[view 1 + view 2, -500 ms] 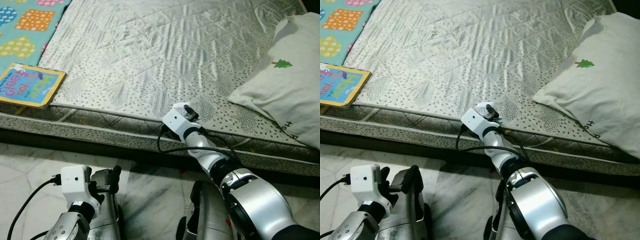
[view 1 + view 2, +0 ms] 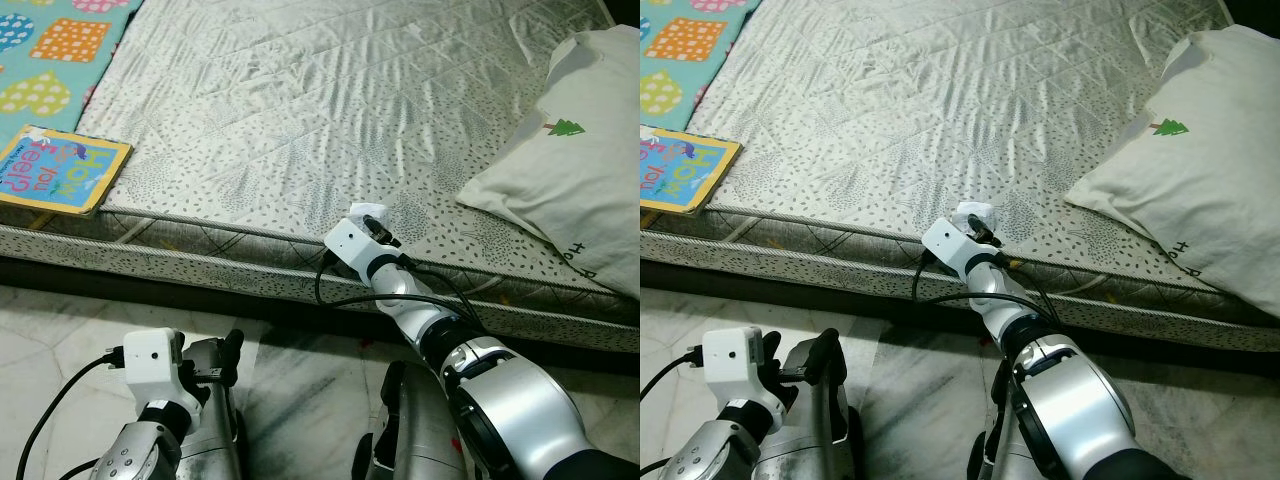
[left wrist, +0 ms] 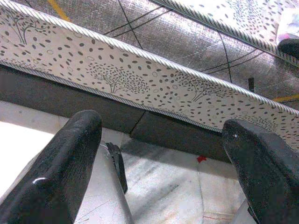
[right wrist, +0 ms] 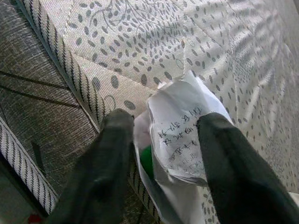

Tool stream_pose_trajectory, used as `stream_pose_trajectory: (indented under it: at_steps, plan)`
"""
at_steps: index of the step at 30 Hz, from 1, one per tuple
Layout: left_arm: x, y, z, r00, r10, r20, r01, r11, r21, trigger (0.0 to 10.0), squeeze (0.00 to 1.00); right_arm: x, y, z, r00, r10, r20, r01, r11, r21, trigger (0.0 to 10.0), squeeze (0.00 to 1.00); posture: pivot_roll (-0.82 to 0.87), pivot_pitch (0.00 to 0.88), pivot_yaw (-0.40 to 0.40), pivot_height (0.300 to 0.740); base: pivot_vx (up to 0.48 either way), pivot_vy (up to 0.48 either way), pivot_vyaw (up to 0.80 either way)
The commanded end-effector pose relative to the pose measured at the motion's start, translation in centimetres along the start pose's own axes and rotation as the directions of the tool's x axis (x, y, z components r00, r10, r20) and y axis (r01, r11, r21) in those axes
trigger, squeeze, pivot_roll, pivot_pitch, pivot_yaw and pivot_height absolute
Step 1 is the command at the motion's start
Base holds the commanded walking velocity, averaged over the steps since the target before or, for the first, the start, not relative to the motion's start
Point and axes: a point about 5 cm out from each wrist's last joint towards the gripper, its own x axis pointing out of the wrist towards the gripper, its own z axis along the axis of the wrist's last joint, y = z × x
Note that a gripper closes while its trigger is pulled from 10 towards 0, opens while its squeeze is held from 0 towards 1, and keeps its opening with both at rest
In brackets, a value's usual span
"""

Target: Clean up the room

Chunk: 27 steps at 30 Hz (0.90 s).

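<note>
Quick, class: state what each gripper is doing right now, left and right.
Left gripper: open, empty, low by the mattress side.
Right gripper: open around a crumpled paper at the mattress edge.

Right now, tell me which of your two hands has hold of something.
Neither: the right hand, out at the mattress edge, has its fingers open around a crumpled paper with writing on it. The left hand hangs low over the floor, its fingers spread and empty.
</note>
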Motion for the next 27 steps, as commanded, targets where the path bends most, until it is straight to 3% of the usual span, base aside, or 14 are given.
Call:
stream_pose_trajectory:
  at_steps: [1, 19, 27]
  plan:
    - [-0.2, 0.2, -0.5, 1.0, 0.008, -0.023, -0.008, 1.0, 0.0, 10.0, 0.0, -0.1, -0.1, -0.6, 1.0, 0.009, -0.026, -0.009, 1.0, -0.003, 0.0, 0.0, 0.15, 0.25, -0.109, 0.537, 0.0, 0.0, 0.0]
    - [0.1, 0.4, -0.4, 1.0, 0.009, -0.018, -0.009, 1.0, 0.005, 10.0, 0.0, -0.1, -0.1, -0.8, 0.999, 0.02, -0.027, -0.02, 1.0, 0.011, 0.0, 0.0, 0.15, 0.245, -0.108, 0.537, 0.0, 0.0, 0.0]
    - [1.0, 0.4, -0.3, 1.0, 0.005, -0.008, -0.005, 1.0, 0.012, 10.0, 0.0, 0.0, -0.8, -0.6, 1.0, 0.018, -0.01, -0.017, 0.996, 0.093, 0.0, 0.0, 0.13, 0.206, -0.109, 0.537, 0.0, 0.0, 0.0]
